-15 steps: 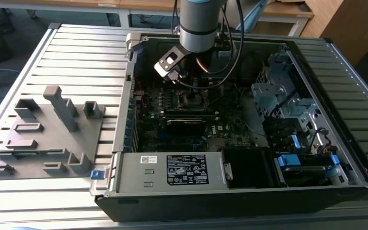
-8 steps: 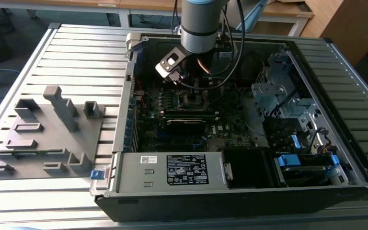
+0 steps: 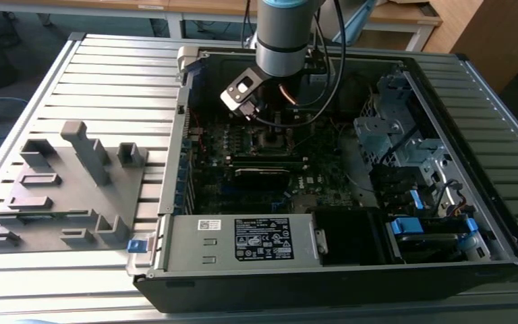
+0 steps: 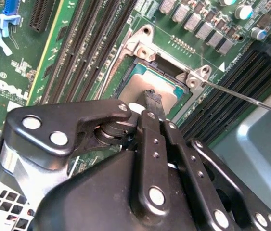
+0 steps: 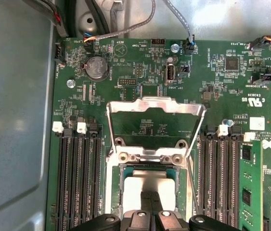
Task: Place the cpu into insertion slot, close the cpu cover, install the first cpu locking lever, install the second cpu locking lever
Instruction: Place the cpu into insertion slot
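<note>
My gripper [image 3: 261,120] reaches down into the open computer case over the motherboard. In both wrist views its black fingers are pressed together, shut, with the tips [image 4: 152,97] right over the cpu [image 4: 142,86]. The cpu [image 5: 147,185], silver-topped, lies flat inside the insertion slot [image 5: 125,171]. The cpu cover [image 5: 155,111], a silvery frame with a big window, stands swung up and open behind the slot. A thin metal locking lever [image 5: 191,190] runs beside the slot, and a second lever [image 4: 251,98] sticks out loose past the slot's corner.
Long black memory slots [image 5: 75,183] flank the socket, with a green memory stick [image 5: 251,192] in one. A grey case wall [image 5: 15,120] is close by. Cables [image 3: 326,101] hang from the arm. A power supply [image 3: 241,239], drive cage [image 3: 394,135] and grey fixture block [image 3: 61,196] also stand around.
</note>
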Tool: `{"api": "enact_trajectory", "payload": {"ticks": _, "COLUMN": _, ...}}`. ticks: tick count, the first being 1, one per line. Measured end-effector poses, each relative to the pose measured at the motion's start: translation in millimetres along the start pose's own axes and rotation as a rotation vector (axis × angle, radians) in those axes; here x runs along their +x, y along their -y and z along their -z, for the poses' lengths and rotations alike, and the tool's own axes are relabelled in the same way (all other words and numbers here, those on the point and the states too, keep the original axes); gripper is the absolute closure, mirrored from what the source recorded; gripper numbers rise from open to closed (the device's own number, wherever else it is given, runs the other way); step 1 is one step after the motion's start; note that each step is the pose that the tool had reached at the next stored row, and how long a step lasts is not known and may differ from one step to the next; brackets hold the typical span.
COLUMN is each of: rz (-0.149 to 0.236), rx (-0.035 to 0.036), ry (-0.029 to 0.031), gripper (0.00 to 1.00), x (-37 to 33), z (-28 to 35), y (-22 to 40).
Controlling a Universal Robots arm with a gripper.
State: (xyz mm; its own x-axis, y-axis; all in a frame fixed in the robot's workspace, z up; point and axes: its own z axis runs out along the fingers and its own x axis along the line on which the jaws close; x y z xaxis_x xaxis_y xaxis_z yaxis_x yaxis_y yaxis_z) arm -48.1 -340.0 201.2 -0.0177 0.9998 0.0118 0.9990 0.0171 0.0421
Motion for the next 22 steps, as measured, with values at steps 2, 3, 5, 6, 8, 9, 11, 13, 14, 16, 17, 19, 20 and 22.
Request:
{"api": "enact_trajectory", "payload": {"ticks": 2, "rz": 0.000, "rx": 0.0001, "ry": 0.0002, "gripper": 0.89, "x": -0.1, "z": -0.5, "y": 0.1}}
{"api": "enact_trajectory", "payload": {"ticks": 3, "rz": 0.000, "rx": 0.0001, "ry": 0.0002, "gripper": 0.89, "x": -0.1, "z": -0.6, "y": 0.1}}
{"api": "enact_trajectory", "payload": {"ticks": 5, "rz": 0.000, "rx": 0.0001, "ry": 0.0002, "gripper": 0.89, "x": -0.1, "z": -0.6, "y": 0.1}}
{"api": "enact_trajectory", "payload": {"ticks": 6, "rz": 0.000, "rx": 0.0001, "ry": 0.0002, "gripper": 0.89, "x": 0.0, "z": -0.6, "y": 0.0}}
{"api": "enact_trajectory", "payload": {"ticks": 8, "rz": 0.000, "rx": 0.0005, "ry": 0.0006, "gripper": 0.89, "x": -0.1, "z": -1.6, "y": 0.1}}
{"api": "enact_trajectory", "payload": {"ticks": 9, "rz": 0.000, "rx": 0.0010, "ry": 0.0014, "gripper": 0.89, "x": -0.2, "z": -2.2, "y": 0.2}}
{"api": "enact_trajectory", "payload": {"ticks": 11, "rz": 0.000, "rx": 0.0007, "ry": 0.0012, "gripper": 0.89, "x": -0.3, "z": -2.7, "y": 0.3}}
{"api": "enact_trajectory", "payload": {"ticks": 13, "rz": 0.000, "rx": 0.0001, "ry": 0.0002, "gripper": 0.89, "x": -0.1, "z": -3.2, "y": 0.1}}
{"api": "enact_trajectory", "payload": {"ticks": 14, "rz": 0.000, "rx": 0.0001, "ry": 0.0002, "gripper": 0.89, "x": -0.1, "z": -3.1, "y": 0.2}}
{"api": "enact_trajectory", "payload": {"ticks": 16, "rz": 0.000, "rx": 0.0001, "ry": 0.0003, "gripper": 0.89, "x": -0.1, "z": -3.1, "y": 0.2}}
{"api": "enact_trajectory", "payload": {"ticks": 17, "rz": 0.000, "rx": -0.0002, "ry": -0.0002, "gripper": 0.89, "x": 0.0, "z": -2.7, "y": 0.1}}
{"api": "enact_trajectory", "payload": {"ticks": 19, "rz": 0.000, "rx": -0.0015, "ry": -0.0025, "gripper": 0.89, "x": 0.4, "z": 0.0, "y": -0.3}}
{"api": "enact_trajectory", "payload": {"ticks": 20, "rz": 0.000, "rx": -0.0005, "ry": -0.0008, "gripper": 0.89, "x": 0.2, "z": 2.9, "y": -0.2}}
{"api": "enact_trajectory", "payload": {"ticks": 22, "rz": 0.000, "rx": -0.0002, "ry": -0.0003, "gripper": 0.89, "x": 0.1, "z": 7.1, "y": -0.3}}
